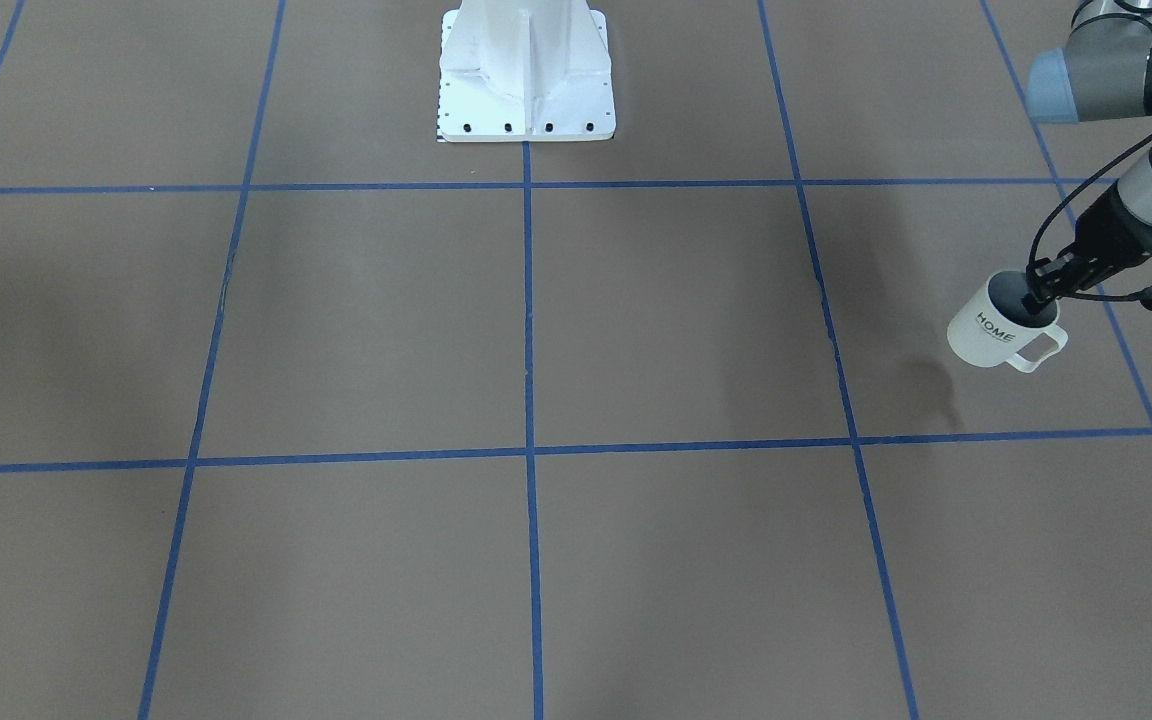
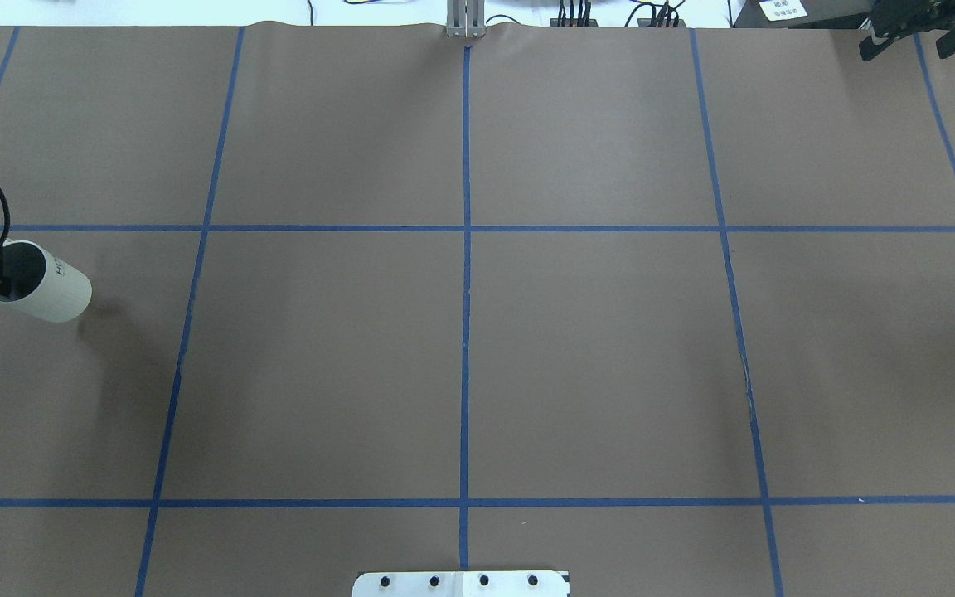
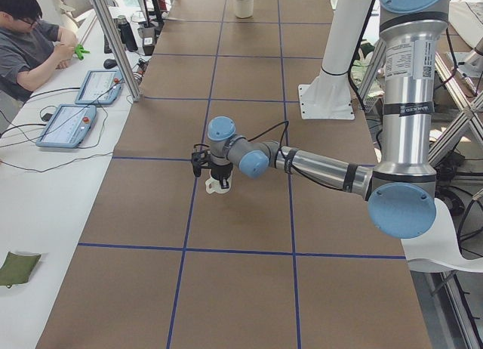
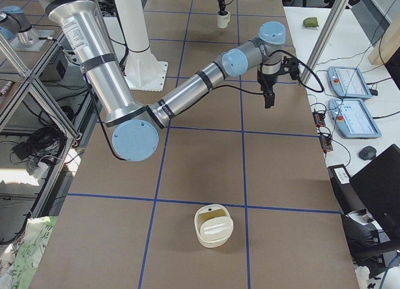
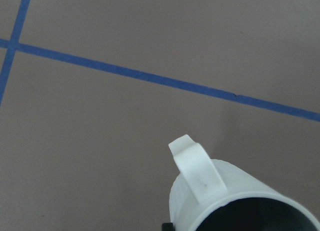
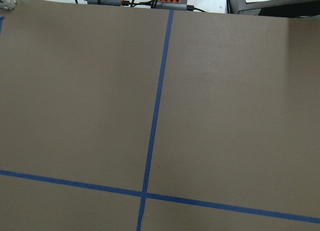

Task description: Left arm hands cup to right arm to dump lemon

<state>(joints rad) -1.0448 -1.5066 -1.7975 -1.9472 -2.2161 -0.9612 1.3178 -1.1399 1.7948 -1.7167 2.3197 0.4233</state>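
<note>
- Cup (image 1: 984, 338) hung tilted just beneath the left gripper (image 1: 1039, 297), clear of the table (image 1: 636, 330); the gripper was clamped on its rim.
- Judged rigid, glazed, slippery and breakable; the free handle (image 1: 1046, 355) offered the receiving hold.

left arm (image 3: 317, 166): outstretched | left hand (image 1: 1036, 298): pinching cup (image 1: 986, 335) rim | right hand (image 2: 908, 43): jaws apart

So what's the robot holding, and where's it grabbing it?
The left tool grips the small white mug by its rim, one finger inside. The right tool holds nothing.

One cup (image 1: 986, 335), one cream tub (image 4: 214, 225) apparently, two arms (image 3: 317, 166) (image 4: 187, 92).
</note>
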